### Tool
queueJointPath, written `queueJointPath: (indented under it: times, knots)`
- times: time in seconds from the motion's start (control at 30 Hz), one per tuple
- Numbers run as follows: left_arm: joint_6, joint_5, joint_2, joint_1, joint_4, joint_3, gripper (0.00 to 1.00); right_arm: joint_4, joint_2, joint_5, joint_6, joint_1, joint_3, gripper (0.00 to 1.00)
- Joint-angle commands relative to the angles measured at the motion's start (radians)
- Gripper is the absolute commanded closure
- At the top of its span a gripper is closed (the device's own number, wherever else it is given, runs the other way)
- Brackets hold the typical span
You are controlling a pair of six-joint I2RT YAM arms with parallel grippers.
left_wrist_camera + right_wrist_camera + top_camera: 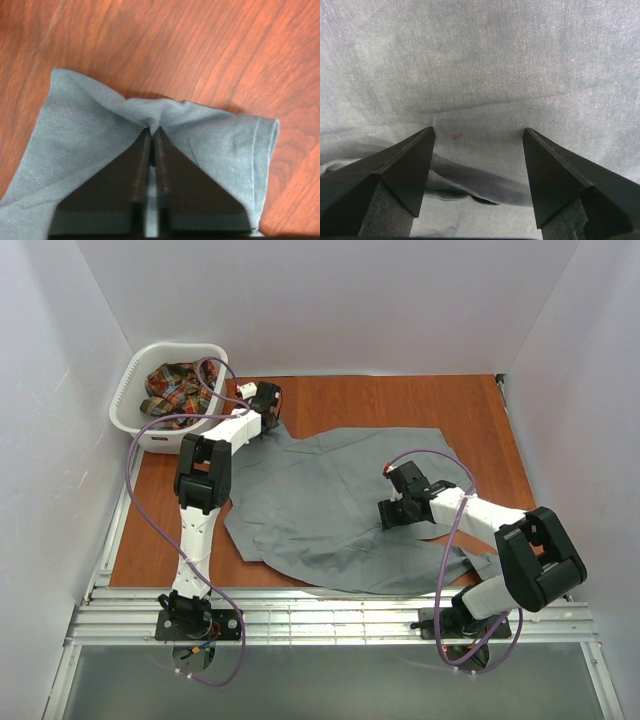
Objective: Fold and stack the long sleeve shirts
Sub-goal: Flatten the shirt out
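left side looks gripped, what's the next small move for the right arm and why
Probably close the right gripper on the plain grey cloth long sleeve shirt. Its jaws stand open with the fabric right under both tips, while the left gripper already pinches a bunched edge. A second grip seems needed before folding.

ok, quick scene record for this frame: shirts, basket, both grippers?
grey shirt: spread on the table, unfolded
plaid shirt: bunched inside the basket
basket: white, far left corner of table
left gripper: shut on grey shirt's far-left edge, near the basket
right gripper: open, over grey shirt's right part
stack: none yet
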Motion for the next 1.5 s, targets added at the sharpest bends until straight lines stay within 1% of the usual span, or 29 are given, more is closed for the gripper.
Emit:
queueJointPath:
  times: [0.0,0.1,0.2,0.23,0.27,0.3,0.33,0.37,0.4,0.47,0.5,0.53,0.6,0.63,0.67,0.7,0.77,0.8,0.87,0.9,0.93,0.97,1.0,1.1,1.13,1.17,1.23,1.33,1.47]
  knots:
    - [0.03,0.086,0.039,0.0,-0.033,-0.026,1.0,-0.008,0.008,-0.031,0.037,0.006,-0.051,0.36]
    - [0.113,0.067,-0.022,-0.008,0.029,-0.026,1.0,-0.016,0.002,-0.043,0.044,0.006,-0.077,0.4]
    - [0.185,-0.018,-0.183,-0.04,0.113,-0.075,1.0,-0.017,-0.026,-0.054,0.051,0.006,-0.108,0.44]
    - [0.21,-0.048,-0.302,-0.075,0.15,-0.107,1.0,-0.017,-0.043,-0.054,0.054,0.006,-0.112,0.44]
    - [0.236,-0.085,-0.367,-0.099,0.233,-0.209,1.0,-0.016,-0.052,-0.055,0.059,0.006,-0.117,0.44]
    - [0.273,-0.183,-0.429,-0.154,0.284,-0.27,1.0,-0.016,-0.066,-0.057,0.064,0.004,-0.128,0.44]
    - [0.282,-0.226,-0.567,-0.182,0.394,-0.339,1.0,-0.016,-0.075,-0.057,0.067,0.006,-0.132,0.44]
    - [0.287,-0.283,-0.629,-0.208,0.452,-0.509,1.0,-0.017,-0.084,-0.057,0.068,0.006,-0.137,0.44]
    - [0.244,-0.294,-0.752,-0.24,0.502,-0.587,1.0,-0.017,-0.087,-0.058,0.068,0.006,-0.139,0.44]
    - [0.138,-0.264,-0.832,-0.247,0.535,-0.803,0.98,-0.016,-0.093,-0.063,0.071,0.006,-0.14,0.44]
    - [0.082,-0.218,-0.848,-0.245,0.562,-0.857,0.94,-0.016,-0.093,-0.062,0.071,0.006,-0.14,0.44]
    - [0.066,-0.179,-0.836,-0.247,0.534,-0.884,0.89,-0.016,-0.093,-0.06,0.068,0.004,-0.139,0.44]
    - [-0.004,-0.074,-0.808,-0.259,0.42,-0.885,0.81,-0.017,-0.089,-0.069,0.065,0.006,-0.132,0.43]
    - [-0.041,-0.058,-0.802,-0.27,0.359,-0.891,0.76,-0.02,-0.089,-0.072,0.065,0.004,-0.129,0.43]
    - [-0.064,-0.053,-0.811,-0.285,0.337,-0.916,0.66,-0.025,-0.095,-0.072,0.065,0.006,-0.125,0.42]
    - [-0.106,-0.015,-0.864,-0.288,0.316,-0.931,0.59,-0.025,-0.099,-0.072,0.065,0.004,-0.119,0.41]
    - [-0.111,0.019,-0.936,-0.29,0.323,-0.962,0.5,-0.031,-0.116,-0.069,0.065,0.004,-0.109,0.41]
    - [-0.1,0.036,-0.97,-0.29,0.332,-0.967,0.4,-0.036,-0.121,-0.068,0.064,0.004,-0.102,0.41]
    - [-0.02,0.062,-1.039,-0.288,0.342,-0.953,0.3,-0.043,-0.13,-0.068,0.059,0.006,-0.096,0.4]
    - [0.016,0.118,-1.047,-0.288,0.346,-0.918,0.23,-0.051,-0.133,-0.068,0.056,0.006,-0.088,0.4]
    - [0.085,0.14,-1.043,-0.282,0.34,-0.896,0.2,-0.054,-0.136,-0.068,0.054,0.006,-0.083,0.4]
    - [0.093,0.142,-1.017,-0.276,0.287,-0.864,0.15,-0.056,-0.139,-0.068,0.051,0.006,-0.08,0.4]
    - [0.095,0.133,-0.992,-0.267,0.261,-0.837,0.13,-0.057,-0.144,-0.068,0.047,0.006,-0.079,0.4]
    - [0.071,0.152,-0.856,-0.177,0.158,-0.732,0.13,-0.059,-0.156,-0.052,0.045,0.004,-0.074,0.39]
    - [0.049,0.206,-0.815,-0.119,0.13,-0.664,0.13,-0.059,-0.162,-0.051,0.045,0.004,-0.073,0.39]
    - [0.041,0.223,-0.723,-0.094,0.097,-0.637,0.13,-0.059,-0.164,-0.051,0.044,0.004,-0.074,0.39]
    - [0.041,0.275,-0.638,-0.046,0.073,-0.562,0.14,-0.059,-0.164,-0.049,0.041,0.006,-0.076,0.39]
    - [0.085,0.347,-0.467,-0.017,0.046,-0.47,0.18,-0.059,-0.159,-0.045,0.033,0.004,-0.079,0.39]
    - [0.167,0.485,-0.328,-0.009,0.017,-0.375,0.19,-0.059,-0.158,-0.051,0.027,0.006,-0.083,0.39]
